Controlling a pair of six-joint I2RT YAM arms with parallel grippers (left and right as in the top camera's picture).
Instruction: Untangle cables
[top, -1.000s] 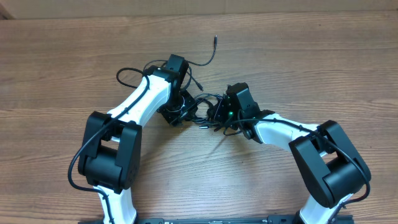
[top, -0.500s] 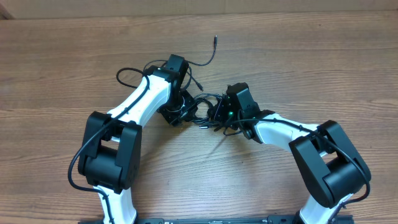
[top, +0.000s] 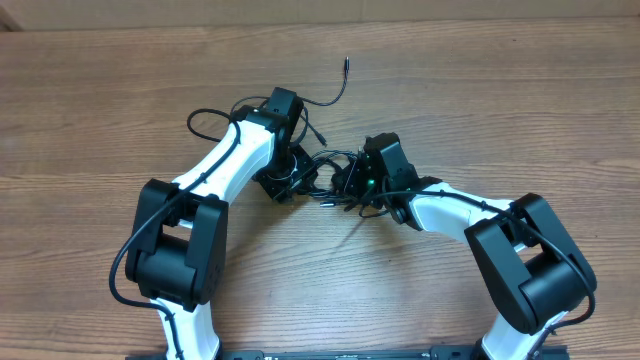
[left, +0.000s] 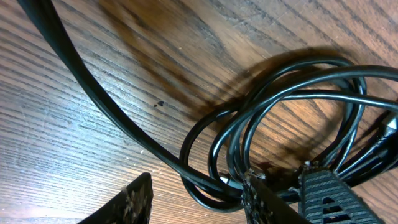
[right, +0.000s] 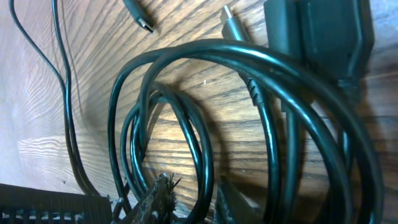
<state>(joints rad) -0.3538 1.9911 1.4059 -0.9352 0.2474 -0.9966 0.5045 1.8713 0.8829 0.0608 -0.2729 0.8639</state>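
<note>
Overhead: cables (top: 322, 158) bunch centrally on the surface (top: 520, 90), bare wood all round; left claw (left: 198, 196) stands parted, right claw (right: 194, 202) straddles strands, grip unclear.

No readable text, no labels, brand marks, numbers or signs on the cables (top: 322, 163), the robot arms (top: 228, 163) or the wooden table (top: 520, 100)

Overhead view straight down at table (top: 520, 90), both wrist views close, sharing the cables (top: 330, 160).
</note>
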